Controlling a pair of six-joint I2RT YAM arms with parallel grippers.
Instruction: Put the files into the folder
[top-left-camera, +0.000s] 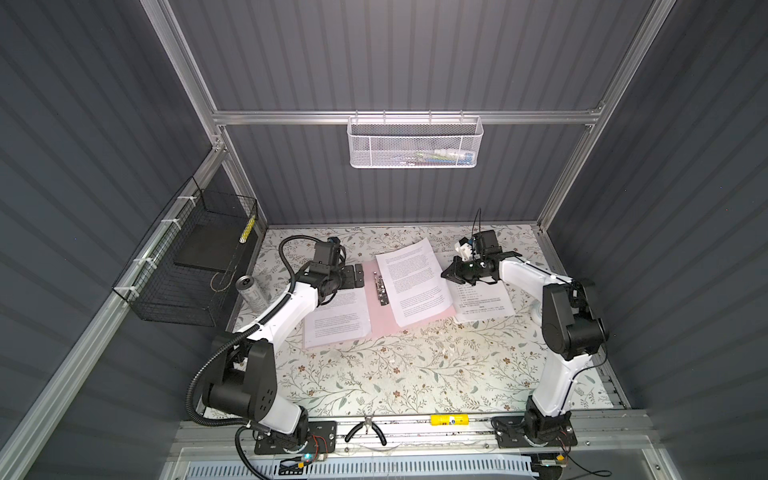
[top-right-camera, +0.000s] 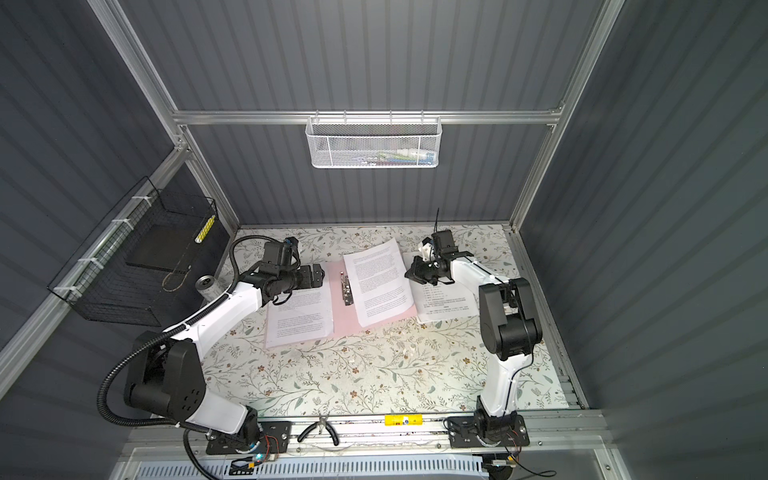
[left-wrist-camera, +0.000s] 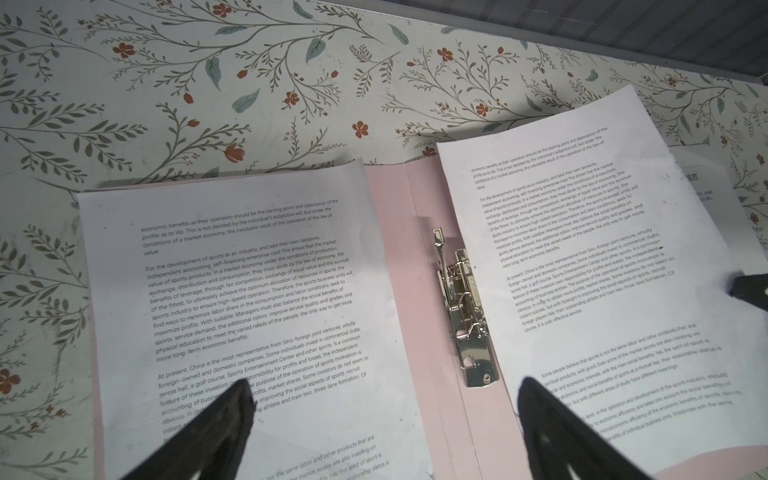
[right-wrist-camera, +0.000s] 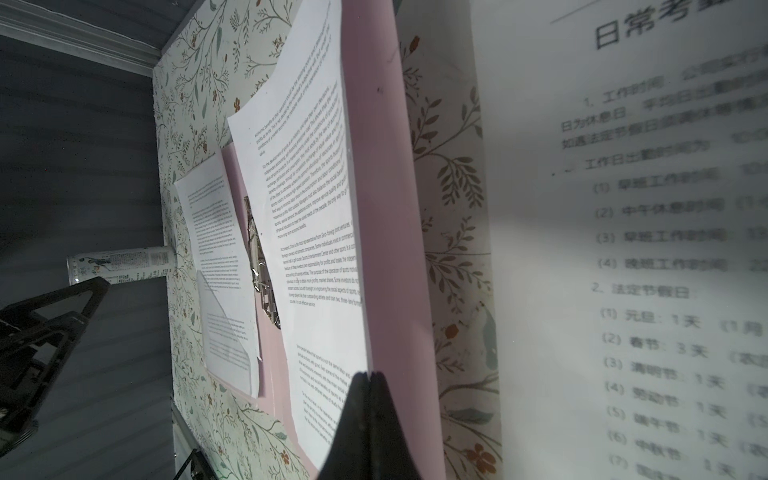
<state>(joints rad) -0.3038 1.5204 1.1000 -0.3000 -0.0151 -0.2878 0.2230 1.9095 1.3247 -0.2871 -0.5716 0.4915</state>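
The pink folder (top-left-camera: 375, 324) (left-wrist-camera: 399, 249) lies open on the floral table, its metal clip (top-left-camera: 380, 286) (left-wrist-camera: 459, 307) at the spine. One file sheet (top-left-camera: 336, 320) (left-wrist-camera: 249, 291) rests on its left leaf. A second, skewed sheet (top-left-camera: 415, 282) (right-wrist-camera: 311, 208) lies over the right leaf. A third sheet (top-left-camera: 482, 303) (right-wrist-camera: 623, 249) lies on the table to the right of the folder. My left gripper (top-left-camera: 353, 276) (left-wrist-camera: 384, 386) hovers open over the left leaf and spine. My right gripper (top-left-camera: 444, 275) (right-wrist-camera: 368, 376) is shut on the skewed sheet's right edge.
A drink can (top-left-camera: 251, 293) stands left of the folder, near the left arm. A black wire basket (top-left-camera: 187, 266) hangs on the left wall and a white mesh basket (top-left-camera: 415, 143) on the back wall. Pliers (top-left-camera: 365, 430) and a yellow item (top-left-camera: 450, 419) lie on the front rail.
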